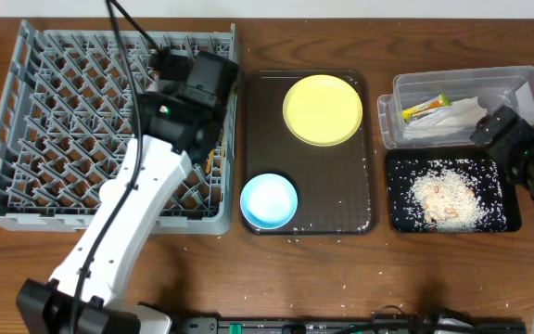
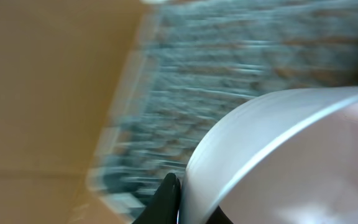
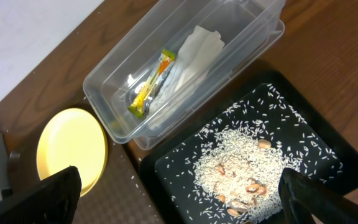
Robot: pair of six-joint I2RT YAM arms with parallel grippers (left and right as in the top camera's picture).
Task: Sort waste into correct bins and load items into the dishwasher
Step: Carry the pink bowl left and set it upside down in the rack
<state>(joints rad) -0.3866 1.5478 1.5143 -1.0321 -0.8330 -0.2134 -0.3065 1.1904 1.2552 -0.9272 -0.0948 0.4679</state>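
Note:
My left gripper is shut on the rim of a white bowl, with the grey dish rack blurred behind it. From overhead the left arm reaches over the right side of the rack and hides the bowl. My right gripper is open and empty above the black tray, which holds rice scraps. The clear tub holds the white napkin and the wrapper. The yellow plate and the light-blue bowl sit on the brown tray. The cup is out of view.
The dark brown serving tray lies between the rack and the two bins, the clear tub behind the black tray. Loose rice grains lie on the table near the trays.

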